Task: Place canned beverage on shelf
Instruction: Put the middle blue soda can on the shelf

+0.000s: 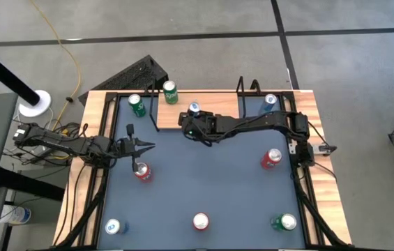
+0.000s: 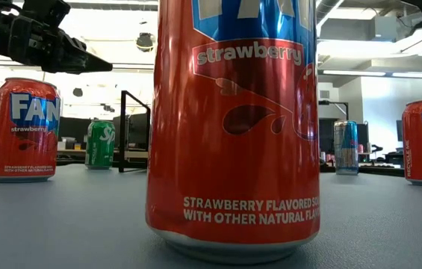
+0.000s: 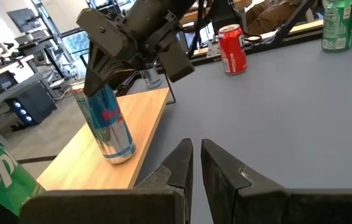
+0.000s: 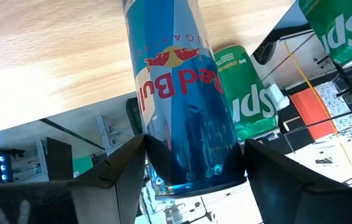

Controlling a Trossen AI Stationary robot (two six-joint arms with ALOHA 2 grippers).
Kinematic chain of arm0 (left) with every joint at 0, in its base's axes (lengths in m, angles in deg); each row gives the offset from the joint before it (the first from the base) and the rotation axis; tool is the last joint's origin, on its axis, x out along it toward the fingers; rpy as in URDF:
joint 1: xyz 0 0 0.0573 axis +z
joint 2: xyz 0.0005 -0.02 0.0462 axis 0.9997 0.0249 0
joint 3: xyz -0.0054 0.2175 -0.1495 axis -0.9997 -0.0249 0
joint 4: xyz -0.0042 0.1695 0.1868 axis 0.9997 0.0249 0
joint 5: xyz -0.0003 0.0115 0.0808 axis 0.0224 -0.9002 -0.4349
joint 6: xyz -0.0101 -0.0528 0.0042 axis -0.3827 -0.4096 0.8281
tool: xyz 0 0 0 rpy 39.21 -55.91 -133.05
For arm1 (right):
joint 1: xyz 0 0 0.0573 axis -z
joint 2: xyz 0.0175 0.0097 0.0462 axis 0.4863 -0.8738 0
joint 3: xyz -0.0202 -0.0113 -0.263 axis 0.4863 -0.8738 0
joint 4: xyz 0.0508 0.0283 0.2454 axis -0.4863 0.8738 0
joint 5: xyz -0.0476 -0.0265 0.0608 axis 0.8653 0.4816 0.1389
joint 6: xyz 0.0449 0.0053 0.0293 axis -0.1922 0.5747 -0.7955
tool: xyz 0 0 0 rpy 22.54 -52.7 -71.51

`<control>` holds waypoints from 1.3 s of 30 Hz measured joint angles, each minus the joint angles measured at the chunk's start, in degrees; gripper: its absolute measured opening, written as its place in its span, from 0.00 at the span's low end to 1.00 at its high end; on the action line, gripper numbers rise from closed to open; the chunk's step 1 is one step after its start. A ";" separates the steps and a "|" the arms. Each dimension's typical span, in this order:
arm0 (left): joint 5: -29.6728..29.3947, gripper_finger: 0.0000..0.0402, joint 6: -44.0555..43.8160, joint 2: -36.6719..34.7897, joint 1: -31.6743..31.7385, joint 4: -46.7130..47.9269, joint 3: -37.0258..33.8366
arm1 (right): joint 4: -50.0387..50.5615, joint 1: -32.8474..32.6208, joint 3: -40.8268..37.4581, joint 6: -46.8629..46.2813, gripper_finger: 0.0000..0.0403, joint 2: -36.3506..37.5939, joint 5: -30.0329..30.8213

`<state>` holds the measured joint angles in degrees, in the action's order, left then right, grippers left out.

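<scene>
The slim blue-and-silver can (image 3: 109, 124) stands upright on the light-wood shelf (image 3: 141, 134), which lies along the table's far edge, at about 12 o'clock in the high view. The right end effector (image 4: 188, 162) straddles the can's upper part, one finger on either side and clamped on it. In the right wrist view the can (image 4: 176, 87) shows a red bull emblem and lettering over blue, with the pale wood grain behind it. The left end effector (image 3: 195, 163) hovers over the table at about 9 o'clock, its fingers (image 3: 179, 165) together with only a thin slit between them, holding nothing; a red can (image 1: 141, 171) stands just beneath it. The table (image 1: 203, 174) has a dark grey top and wood edges; other cans are scattered round it, green ones (image 1: 137, 105) near the far-left corner, a blue one (image 1: 269, 102) at the far right, and more red, blue and green along the near edge. Beyond lies a grey concrete floor with a yellow cable (image 1: 71, 49); the level view looks into a bright workshop with ceiling lights. That low view is largely blocked by a red strawberry can (image 2: 233, 127) cut off at the top, so the shelf is barely visible there. The shelf's black wire end frames (image 1: 247, 87) are thin and hard to follow from above.
</scene>
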<state>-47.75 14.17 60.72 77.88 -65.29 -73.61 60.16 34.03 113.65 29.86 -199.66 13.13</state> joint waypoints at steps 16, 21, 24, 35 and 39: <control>0.00 0.06 -0.50 -0.02 0.02 0.00 0.00 | 0.17 -0.05 0.04 -2.59 0.68 0.00 -0.45; 0.00 0.06 -0.50 -0.02 0.01 0.00 0.00 | -0.08 -0.20 0.04 -2.33 0.70 0.00 -0.47; 0.00 0.06 -0.50 -0.02 0.00 0.00 0.00 | -0.14 -0.49 0.04 -2.31 0.71 0.00 -0.44; 0.00 0.06 -0.42 -0.01 0.02 0.00 0.00 | -0.29 -2.58 0.04 -3.64 0.71 0.00 0.45; 0.00 0.06 -0.40 0.00 0.02 0.00 0.00 | -0.12 -3.50 0.04 -9.57 0.71 0.00 3.97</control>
<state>-47.75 13.77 60.72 77.90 -65.29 -73.61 60.04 30.53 113.70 20.29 -199.66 17.10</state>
